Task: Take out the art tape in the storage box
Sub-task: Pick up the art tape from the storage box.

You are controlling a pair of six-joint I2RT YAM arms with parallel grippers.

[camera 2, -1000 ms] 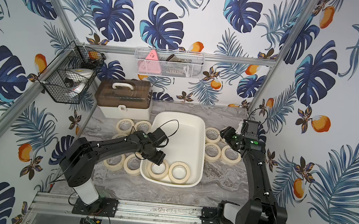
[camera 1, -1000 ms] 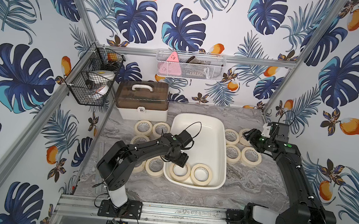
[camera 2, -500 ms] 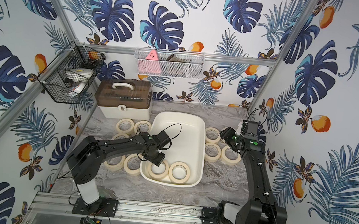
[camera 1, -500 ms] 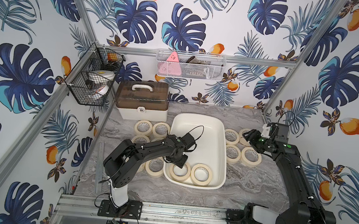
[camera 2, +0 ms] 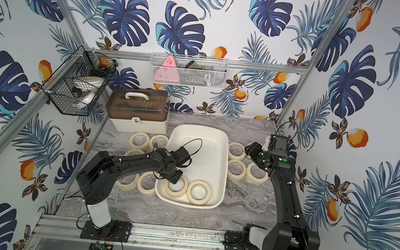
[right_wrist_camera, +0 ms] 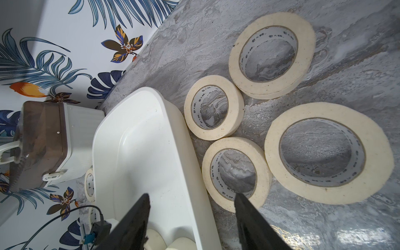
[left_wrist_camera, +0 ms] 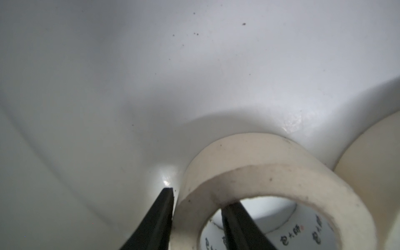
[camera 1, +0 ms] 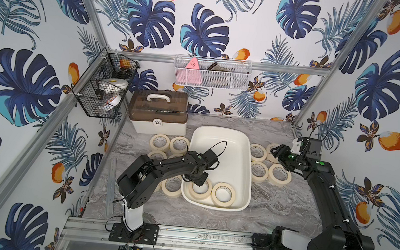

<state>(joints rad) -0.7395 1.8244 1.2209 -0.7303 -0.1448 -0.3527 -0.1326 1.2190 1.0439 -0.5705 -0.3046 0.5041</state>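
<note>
Grasping step: fingers of the left gripper [left_wrist_camera: 199, 198] pinch the wall of an art tape roll [left_wrist_camera: 238, 155] lying in the storage box [camera 1: 228, 157]; the right gripper [right_wrist_camera: 192, 194] hangs spread, empty. Next, probably, a lift over the rim to the worktop [camera 1: 273, 211].

Smooth, glossy cream-white plastic storage tub [camera 1: 241, 154] on a grey marble-patterned tabletop [camera 1: 273, 211]; matt cream paper tape rolls [right_wrist_camera: 324, 110] with cardboard cores. At eleven o'clock, ribbed white plastic case [camera 1: 169, 127] with glossy translucent brown lid [camera 1: 158, 109]; at ten, black wire basket [camera 1: 97, 97].
</note>
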